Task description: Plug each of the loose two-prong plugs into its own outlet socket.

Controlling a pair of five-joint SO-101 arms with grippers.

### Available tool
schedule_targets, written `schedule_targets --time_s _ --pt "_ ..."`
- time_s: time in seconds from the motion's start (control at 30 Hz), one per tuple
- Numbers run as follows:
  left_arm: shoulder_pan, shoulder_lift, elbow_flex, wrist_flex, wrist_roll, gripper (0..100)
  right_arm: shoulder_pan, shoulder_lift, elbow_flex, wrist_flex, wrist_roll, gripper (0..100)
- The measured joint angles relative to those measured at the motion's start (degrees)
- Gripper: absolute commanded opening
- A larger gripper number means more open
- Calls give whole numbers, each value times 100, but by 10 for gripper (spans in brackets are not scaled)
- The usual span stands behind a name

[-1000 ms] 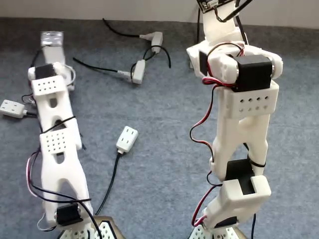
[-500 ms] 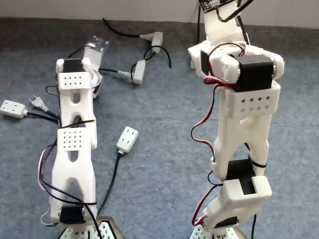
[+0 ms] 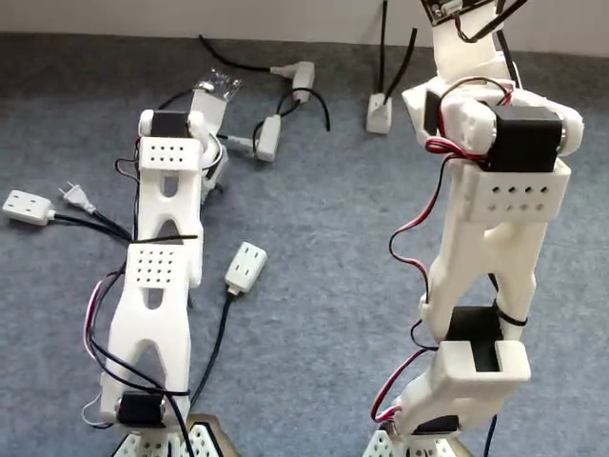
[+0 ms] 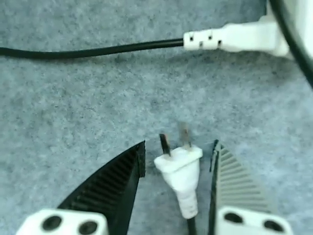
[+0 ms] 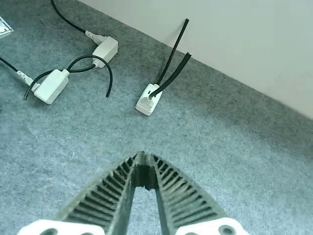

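White two-prong plug, probably light and stiff, lay low in view between our spread left fingers; we judged its moulded body the hold. Right fingers met.

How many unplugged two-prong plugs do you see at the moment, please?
2. One plug lies by the leftmost outlet; the other plug sits inside the open left pincer. More may be hidden.

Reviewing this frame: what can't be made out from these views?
High view: the plug inside the open left tool, hidden under that arm's wrist.
High view: the right tool, hidden under that arm's wrist.
Left wrist view: whether the plug rests on the carpet; one prong is blurred.
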Motion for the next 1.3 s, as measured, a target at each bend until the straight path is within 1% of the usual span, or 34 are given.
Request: schedule_targets --time_s 0.13,0.33,0.6,0.97,1.13,1.3 --pt "26 -211 35 9 255 260 9 0 0 0 35 6" --pt "79 -440 44 44 316 260 9 0 0 0 53 6" --pt "-484 -440 53 53 316 260 9 0 0 0 53 6" --pt "-519 -440 237 105 316 260 9 0 0 0 53 6" --pt "-686 -440 281 105 -26 260 9 0 0 0 53 6" --pt "-897 -440 281 105 -88 260 9 0 0 0 53 6"
